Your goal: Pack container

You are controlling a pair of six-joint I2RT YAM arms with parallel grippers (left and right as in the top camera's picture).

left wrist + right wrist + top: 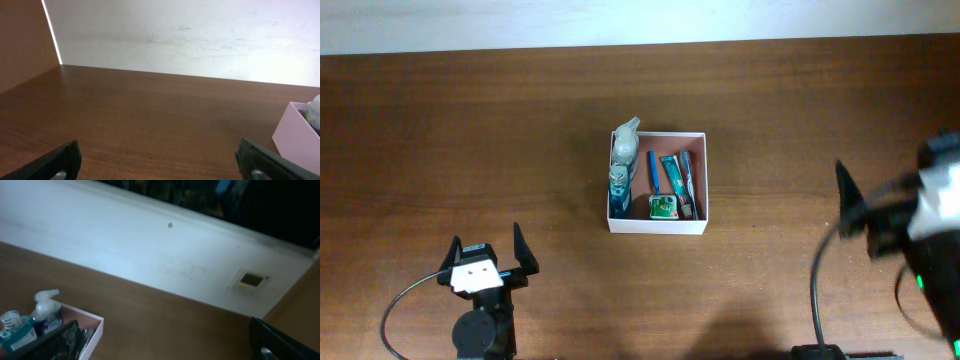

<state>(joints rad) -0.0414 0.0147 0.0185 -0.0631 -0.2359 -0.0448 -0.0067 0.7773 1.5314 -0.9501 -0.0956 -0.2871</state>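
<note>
Container (657, 226) sat about mid-table (470, 120), a bit right of centre overhead. Packed along its left wall: a pale pump bottle (626, 140) and a teal bottle (619, 186). To their right were a blue toothbrush (653, 170), a teal tube (672, 172) and a small green packet (664, 207). Left gripper (488, 250) sat near-left, well apart from the container, with jaws spread and nothing between them. Right gripper (165, 330) was far right and blurred overhead. Its wrist view showed fingers wide apart, empty.
</note>
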